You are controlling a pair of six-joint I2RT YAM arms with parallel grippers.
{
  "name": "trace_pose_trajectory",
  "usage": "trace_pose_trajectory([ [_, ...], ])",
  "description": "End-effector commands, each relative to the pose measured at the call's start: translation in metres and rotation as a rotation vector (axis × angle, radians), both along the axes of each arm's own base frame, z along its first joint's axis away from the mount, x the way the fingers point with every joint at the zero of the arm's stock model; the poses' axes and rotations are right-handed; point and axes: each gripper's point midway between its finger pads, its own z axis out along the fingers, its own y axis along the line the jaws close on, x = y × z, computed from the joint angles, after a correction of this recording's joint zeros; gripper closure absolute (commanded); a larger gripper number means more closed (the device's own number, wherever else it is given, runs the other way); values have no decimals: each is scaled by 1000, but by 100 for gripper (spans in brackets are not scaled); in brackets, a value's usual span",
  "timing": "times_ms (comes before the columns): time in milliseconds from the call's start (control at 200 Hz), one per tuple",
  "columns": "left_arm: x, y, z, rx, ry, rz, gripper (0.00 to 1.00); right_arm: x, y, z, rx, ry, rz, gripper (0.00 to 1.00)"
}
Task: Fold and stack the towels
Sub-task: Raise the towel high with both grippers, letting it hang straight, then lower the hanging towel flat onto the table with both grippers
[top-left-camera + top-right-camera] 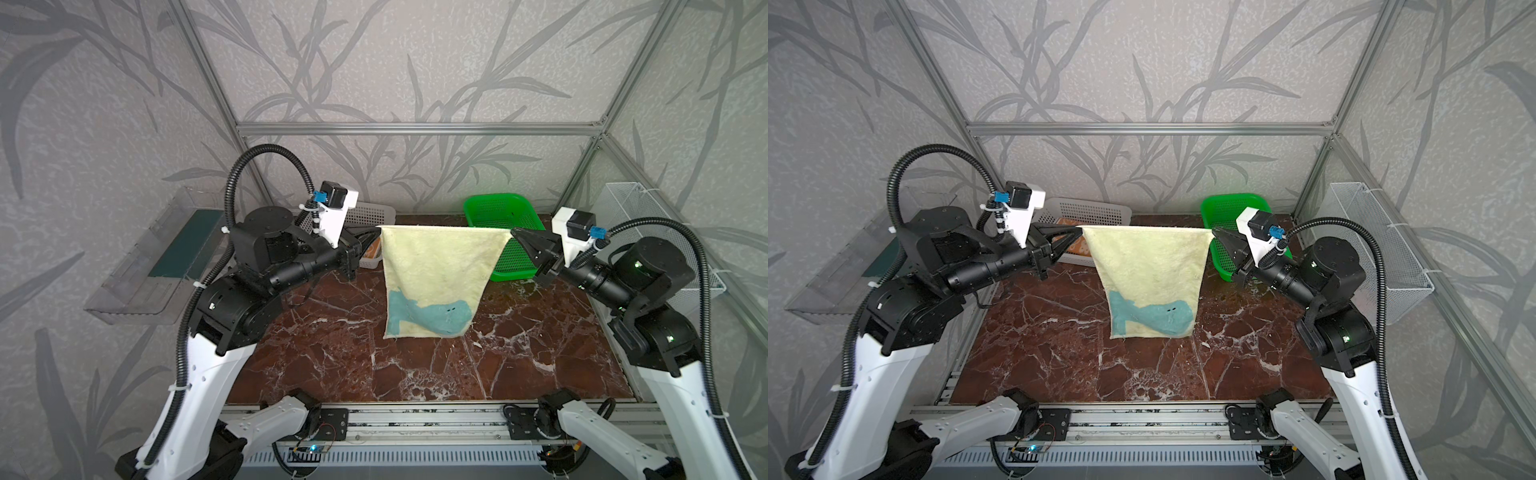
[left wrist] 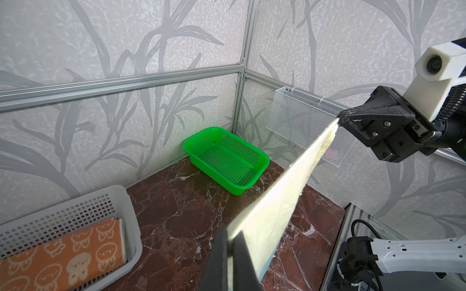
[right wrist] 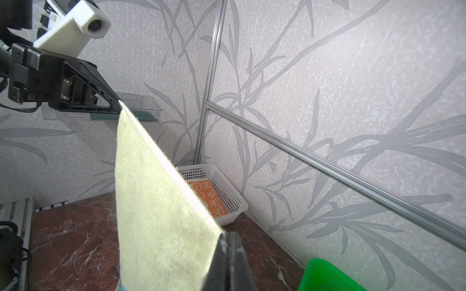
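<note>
While both arms stretch inward, left gripper [image 1: 375,235] and right gripper [image 1: 515,231] pinching yellow towel [image 1: 436,266] top corners

A marble table [image 1: 332,365] bears a green basket [image 2: 201,144] and white basket [image 2: 75,214].

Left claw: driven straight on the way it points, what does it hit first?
Probably the right claw. The left claw points along the taut top edge of the yellow towel that both pinch, so the cloth would slacken first. Depth is unclear; it might pass just behind, above the green basket.
</note>
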Motion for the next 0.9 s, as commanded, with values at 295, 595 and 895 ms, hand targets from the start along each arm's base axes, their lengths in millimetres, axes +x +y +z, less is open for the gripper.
trace_pose_trajectory([
  [295, 98, -1, -75, 184, 126, 218, 100, 103, -11, -71, -109, 159, -237, 100],
  [595, 211, -5, -158, 300, 295, 283, 100, 191, -9, -133, -138, 273, -298, 100],
  [895, 273, -17, -239, 399, 395, 269, 100, 244, -3, -219, -191, 397, -314, 100],
])
